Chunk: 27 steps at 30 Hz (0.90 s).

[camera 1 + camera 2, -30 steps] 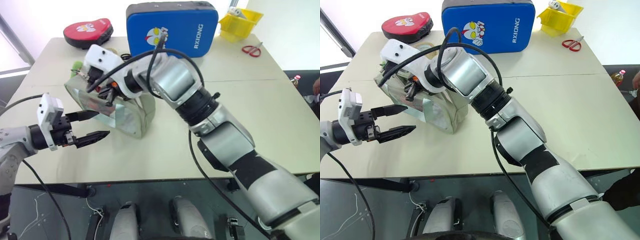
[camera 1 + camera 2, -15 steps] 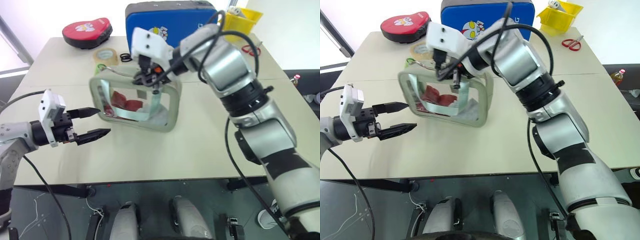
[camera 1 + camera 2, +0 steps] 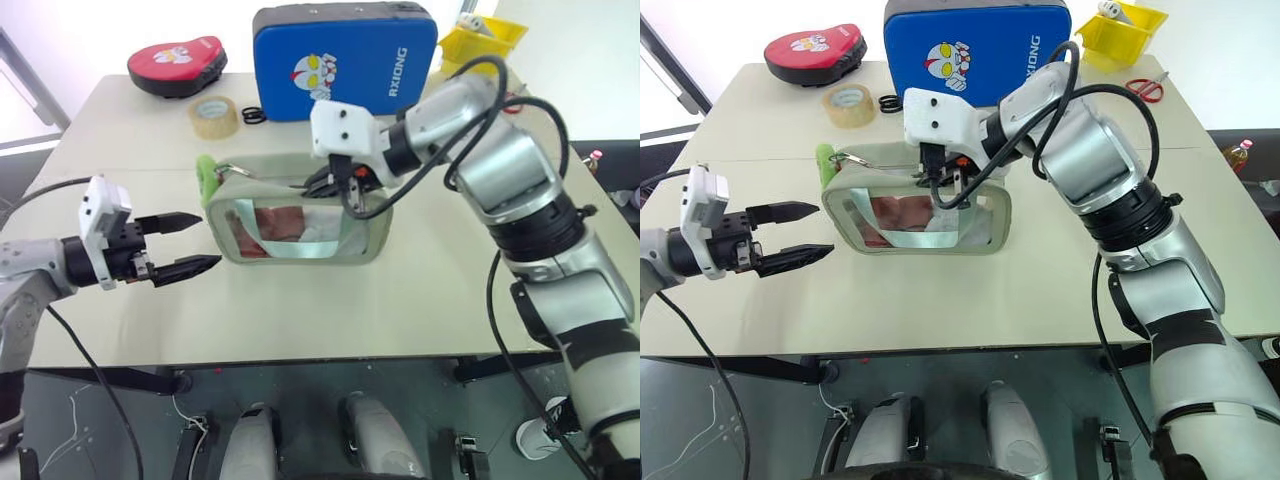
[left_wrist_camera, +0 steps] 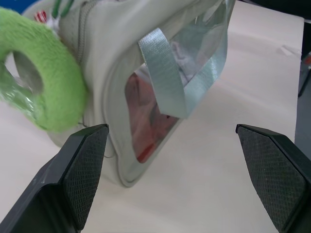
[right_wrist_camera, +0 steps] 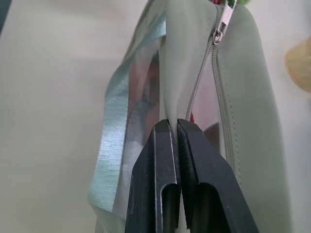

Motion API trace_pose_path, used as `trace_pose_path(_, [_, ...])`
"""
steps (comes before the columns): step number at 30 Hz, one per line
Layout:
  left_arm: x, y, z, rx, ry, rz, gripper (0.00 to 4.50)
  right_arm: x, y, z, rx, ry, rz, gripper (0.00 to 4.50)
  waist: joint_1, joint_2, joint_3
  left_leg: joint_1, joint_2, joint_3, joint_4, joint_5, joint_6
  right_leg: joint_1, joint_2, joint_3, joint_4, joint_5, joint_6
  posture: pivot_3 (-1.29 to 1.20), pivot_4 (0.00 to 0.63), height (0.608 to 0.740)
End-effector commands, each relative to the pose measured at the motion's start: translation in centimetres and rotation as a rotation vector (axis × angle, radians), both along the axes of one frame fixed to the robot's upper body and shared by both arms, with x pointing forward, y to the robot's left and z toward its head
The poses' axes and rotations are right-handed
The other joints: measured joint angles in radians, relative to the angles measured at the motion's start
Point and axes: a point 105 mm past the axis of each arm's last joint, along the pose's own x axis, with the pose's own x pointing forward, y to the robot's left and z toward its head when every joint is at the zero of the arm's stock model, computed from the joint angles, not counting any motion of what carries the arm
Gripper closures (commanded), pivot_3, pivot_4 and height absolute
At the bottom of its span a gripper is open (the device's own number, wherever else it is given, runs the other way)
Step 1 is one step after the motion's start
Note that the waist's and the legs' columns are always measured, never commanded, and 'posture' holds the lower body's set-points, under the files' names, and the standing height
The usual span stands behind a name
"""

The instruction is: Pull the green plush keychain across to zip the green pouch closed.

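The green pouch stands upright on the table with its clear window facing me and red contents behind it. A pale strap hangs across the window. The green plush keychain sits at the pouch's left end, by the zip. My right gripper reaches over the pouch's top and is shut on a fold of its fabric beside the zip line. My left gripper hovers open just left of the pouch, near the keychain, touching nothing.
Along the back of the table stand a blue cartoon case, a red pad and a yellow bin. A beige tape roll and red scissors lie nearby. The table's front edge is well clear of the pouch.
My right arm has swung to the right with the pouch in its grip. The pouch has come down upright with its window toward me. My left gripper has stayed put, open.
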Motion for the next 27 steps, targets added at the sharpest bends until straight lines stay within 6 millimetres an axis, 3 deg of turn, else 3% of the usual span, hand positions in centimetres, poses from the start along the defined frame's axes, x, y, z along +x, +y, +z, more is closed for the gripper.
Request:
trace_pose_path(1, [-0.1, 0.2, 0.6, 0.020, -0.031, -0.004, 0.00, -0.4, -0.7, 0.7, -0.002, -0.045, -0.001, 4.45, 0.000, 0.000, 0.000, 0.000, 0.000, 0.000, 0.000, 0.000, 0.000, 0.000, 0.000, 0.000, 0.000, 0.000, 0.000, 0.00, 0.150, 0.737])
trace_pose_path(27, [0.1, -0.2, 0.3, 0.024, -0.026, -0.022, 0.00, -0.5, -3.2, 0.6, -0.028, -0.067, -0.003, 4.45, 0.003, 0.000, 0.000, 0.000, 0.000, 0.000, 0.001, 0.000, 0.000, 0.001, 0.000, 0.000, 0.000, 0.000, 0.000, 0.00, 0.150, 0.737])
